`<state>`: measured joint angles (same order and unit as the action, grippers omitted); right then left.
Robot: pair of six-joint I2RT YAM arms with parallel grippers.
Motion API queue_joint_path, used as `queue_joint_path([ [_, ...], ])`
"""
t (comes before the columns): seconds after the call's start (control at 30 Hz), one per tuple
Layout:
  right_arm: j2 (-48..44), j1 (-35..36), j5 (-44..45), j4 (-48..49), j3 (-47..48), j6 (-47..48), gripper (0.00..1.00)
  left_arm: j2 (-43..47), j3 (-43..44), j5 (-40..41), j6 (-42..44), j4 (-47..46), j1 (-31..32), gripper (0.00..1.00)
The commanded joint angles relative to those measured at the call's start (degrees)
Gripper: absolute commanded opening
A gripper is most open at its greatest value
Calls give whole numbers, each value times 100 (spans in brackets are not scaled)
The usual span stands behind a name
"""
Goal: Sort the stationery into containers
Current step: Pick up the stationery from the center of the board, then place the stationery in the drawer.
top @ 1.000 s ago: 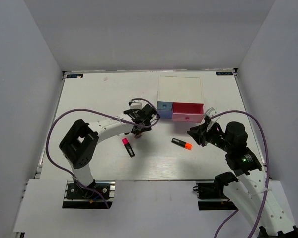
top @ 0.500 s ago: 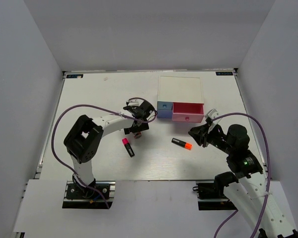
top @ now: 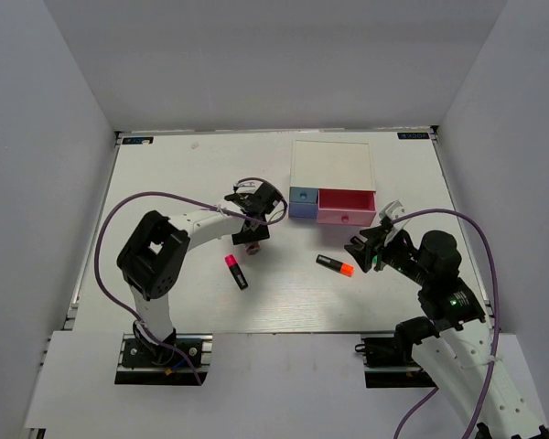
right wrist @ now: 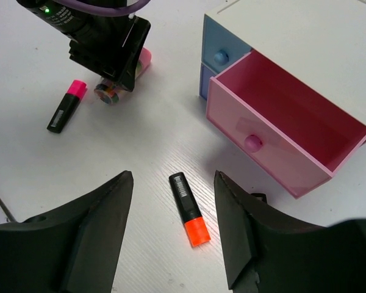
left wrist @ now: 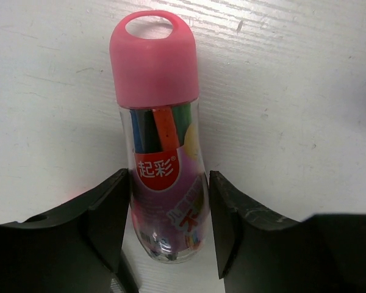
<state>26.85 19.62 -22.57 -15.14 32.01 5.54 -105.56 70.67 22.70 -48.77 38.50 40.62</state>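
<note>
A clear pink-capped cylinder [left wrist: 161, 140] of coloured pens lies on the white table. My left gripper [left wrist: 169, 232] straddles its lower half, one finger against each side. In the top view that gripper [top: 252, 240] is left of the organiser. An orange-ended black marker [right wrist: 188, 209] lies flat below my right gripper [right wrist: 174, 232], which hangs open above it and touches nothing. A pink-ended marker [top: 235, 272] lies near the table's middle left. The white organiser [top: 332, 169] has its pink drawer [right wrist: 280, 116] pulled out with nothing inside.
The blue drawer [top: 303, 196] and the lavender one under it [right wrist: 205, 78] are shut. The left arm's purple cable [top: 165, 203] loops over the table's left half. White walls close in the back and both sides.
The left gripper's jaws have closed in on the pink-capped cylinder. The right gripper has opened wider and stayed about where it was.
</note>
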Motion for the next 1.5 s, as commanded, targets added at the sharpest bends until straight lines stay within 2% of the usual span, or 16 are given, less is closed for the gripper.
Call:
queue_joint_path([
  [0.0,-75,7,103,151,-11,61,62,333,96,111,384,87,86,7],
  [0.03,-127,7,130,151,-19,61,64,430,165,190,447,157,147,0],
  [0.13,-136,16,200,195,-11,52,64,1079,44,244,684,210,148,0],
  [0.23,-145,7,270,204,-10,44,64,1914,-132,244,1369,-36,148,0],
  [0.3,-163,16,314,221,-11,43,64,2318,-255,-62,2237,-298,148,0],
  [0.43,-162,7,402,274,-19,35,64,3312,-809,-1668,3794,-1814,148,0],
  [0.47,-171,16,481,274,7,26,64,3549,-914,-2377,4049,-2055,148,0],
  [0.5,-198,7,516,292,-10,26,64,3612,-976,-2715,4547,-2240,148,0],
  [0.57,-268,-10,612,310,-28,35,59,3612,-977,-3434,4963,-2539,148,0],
  [0.63,-294,16,692,397,-63,35,55,3350,-688,-3754,5446,-2541,148,0],
  [0.7,-347,7,815,450,-98,35,42,3113,-319,-4062,5720,-2480,148,0],
  [0.77,-435,-2,920,485,-125,52,21,2841,-73,-4289,6063,-2549,148,0],
  [0.8,-461,16,956,511,-125,44,0,2778,-71,-4413,6238,-2602,200,0],
  [0.97,-681,7,1193,661,-169,61,0,2497,-19,-4642,6889,-3268,253,0],
  [1.27,-778,16,1518,749,-195,70,0,1557,482,-4766,7057,-4148,490,6],
  [1.47,-831,33,1597,784,-213,88,0,819,992,-4581,7119,-4386,622,9],
])
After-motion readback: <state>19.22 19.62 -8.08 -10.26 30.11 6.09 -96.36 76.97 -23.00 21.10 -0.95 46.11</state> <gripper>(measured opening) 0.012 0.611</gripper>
